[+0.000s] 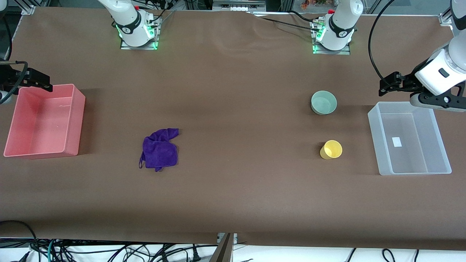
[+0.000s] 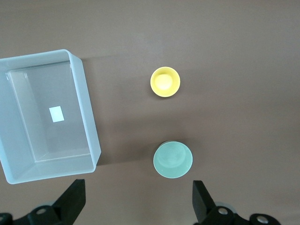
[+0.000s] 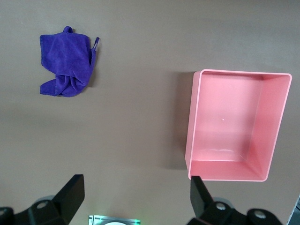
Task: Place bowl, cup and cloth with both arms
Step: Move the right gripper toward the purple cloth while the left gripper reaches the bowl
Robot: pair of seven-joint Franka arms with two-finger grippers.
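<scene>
Hovering wide apart and empty, your left gripper (image 2: 136, 206) and right gripper (image 3: 133, 201); one bowl (image 1: 323, 102), one cup (image 1: 331, 149), one cloth (image 1: 160, 148), two bins

My left gripper (image 1: 383, 87) hangs over the table (image 1: 233, 203) near the clear bin (image 1: 437, 140), my right gripper (image 1: 43, 83) by the pink bin (image 1: 74, 120). The bowl (image 1: 323, 102) sits farther from the front camera than the cup (image 1: 331, 150). The cloth (image 1: 160, 148) lies between cup and pink bin.
</scene>
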